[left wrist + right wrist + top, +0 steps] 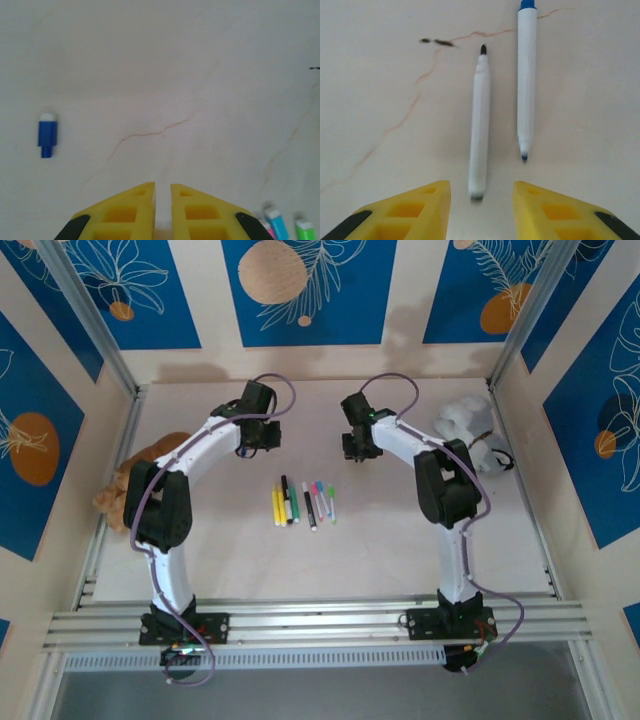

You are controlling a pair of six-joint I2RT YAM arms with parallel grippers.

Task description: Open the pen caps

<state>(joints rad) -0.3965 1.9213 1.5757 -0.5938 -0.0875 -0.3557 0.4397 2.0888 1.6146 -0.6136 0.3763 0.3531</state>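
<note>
Left of the closed left fingers point(135, 210), a blue cap point(47, 135) lies stub toward the camera; right fingers point(410, 210) spread empty

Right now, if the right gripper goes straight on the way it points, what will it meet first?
Probably the uncapped black-tipped pen, whose near end lies between the open fingers; depth is unclear.

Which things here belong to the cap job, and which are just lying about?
Job: row of pens mid-table; loose blue cap; uncapped black-tipped pen; uncapped blue-tipped pen.
Lying about: brown soft toy at the table's left edge; white fluffy thing at the far right.
</note>
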